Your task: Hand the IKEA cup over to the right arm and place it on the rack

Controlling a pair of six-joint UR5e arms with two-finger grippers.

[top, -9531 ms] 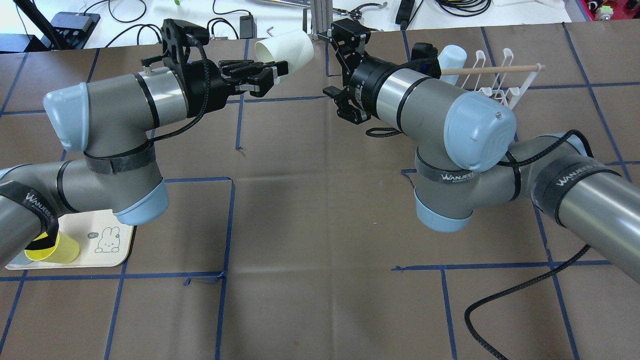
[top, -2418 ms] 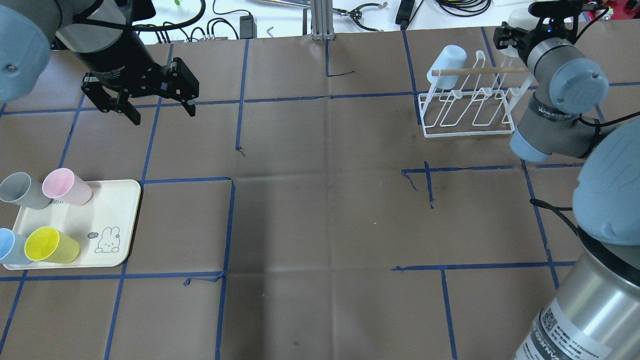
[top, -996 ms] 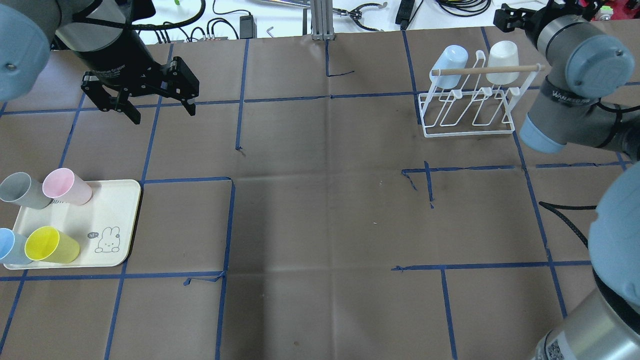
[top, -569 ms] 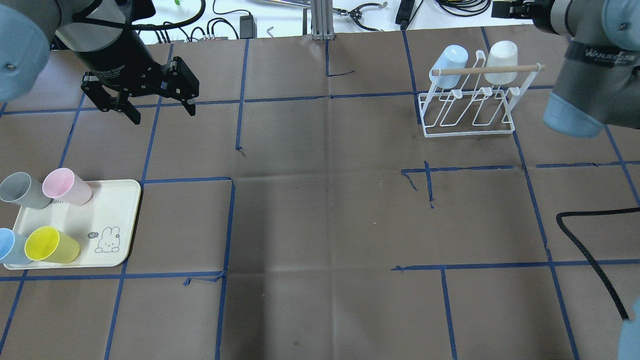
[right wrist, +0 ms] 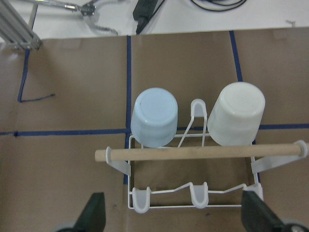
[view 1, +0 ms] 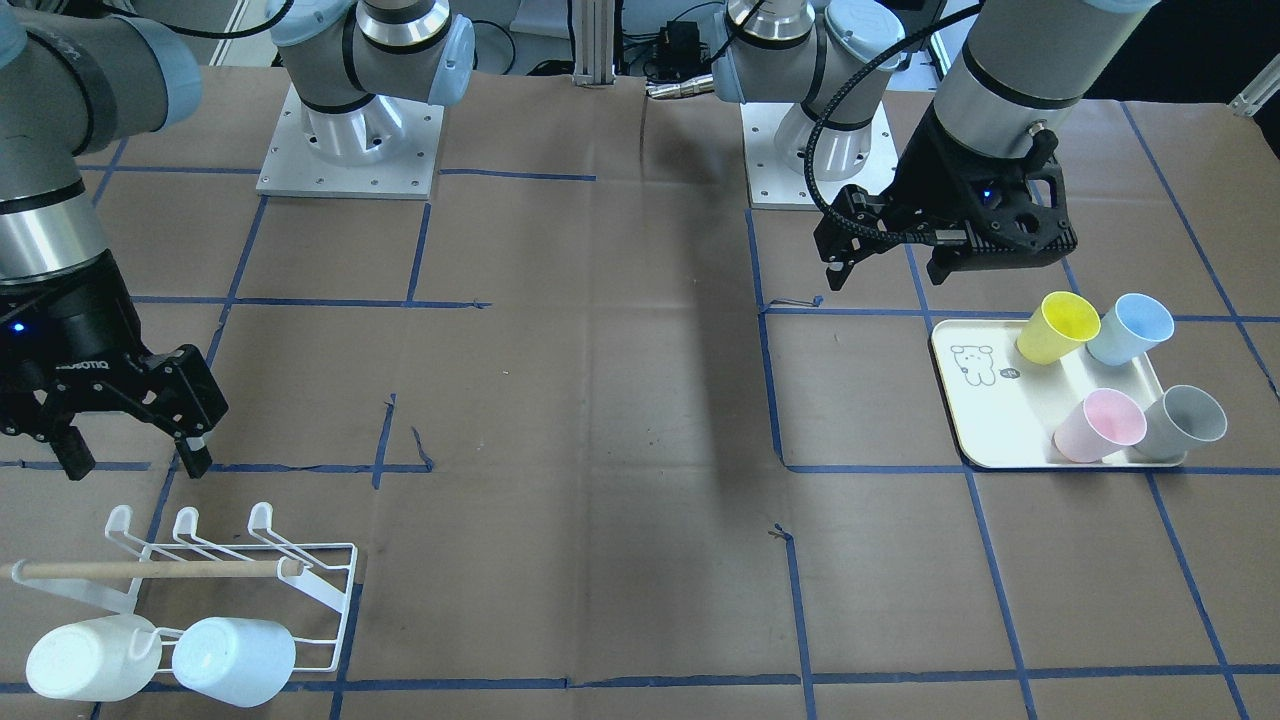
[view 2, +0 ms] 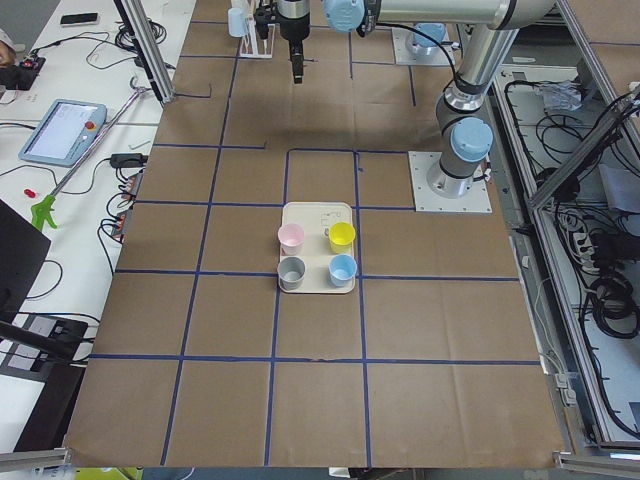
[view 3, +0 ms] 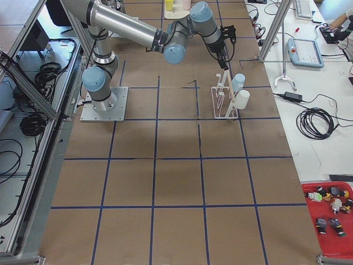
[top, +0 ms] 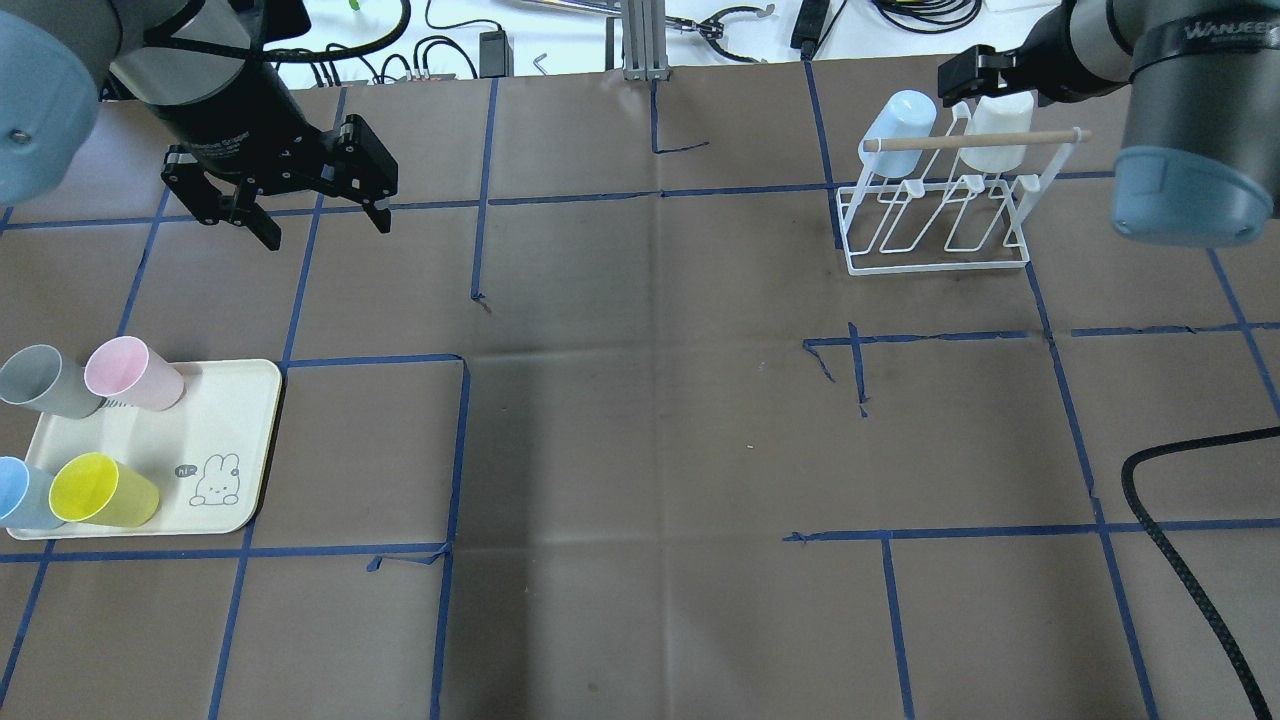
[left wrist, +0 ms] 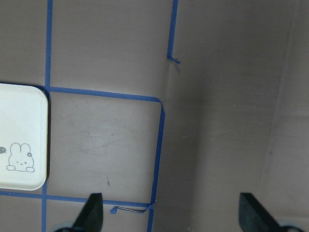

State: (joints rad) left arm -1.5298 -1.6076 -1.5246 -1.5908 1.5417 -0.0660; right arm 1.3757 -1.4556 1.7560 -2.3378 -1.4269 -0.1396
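Since a couple of seconds ago the right gripper [view 1: 133, 455] has let go of the white cup [right wrist: 237, 113] and pulled back from it. Long before that, the left gripper [top: 325, 228] held this cup. Now the cup hangs upside down on the rack [right wrist: 193, 204], on the far side of the wooden bar [right wrist: 203, 153] from the right fingers [right wrist: 94, 215]. Those fingers are spread wide. They hold nothing and touch nothing. From the wrist camera the rack lies between the two fingers. The white cup is out in front of one finger and a pale blue cup [right wrist: 153, 116] is out in front of the other. One wire loop [right wrist: 198, 108] stands between the two cups.

The left gripper has moved aside since it held the cup. Its fingers [left wrist: 92, 212] are wide apart too, with only the brown table [left wrist: 217, 96] under them. The cream tray [top: 235, 420] is off to one side of them.

Two cups are on the rack, one white and one pale blue. Four cups are on the tray: a yellow cup [top: 100, 490], a blue cup [top: 20, 495], a pink cup [top: 130, 372] and a grey cup [top: 40, 380]. Both grippers are empty.
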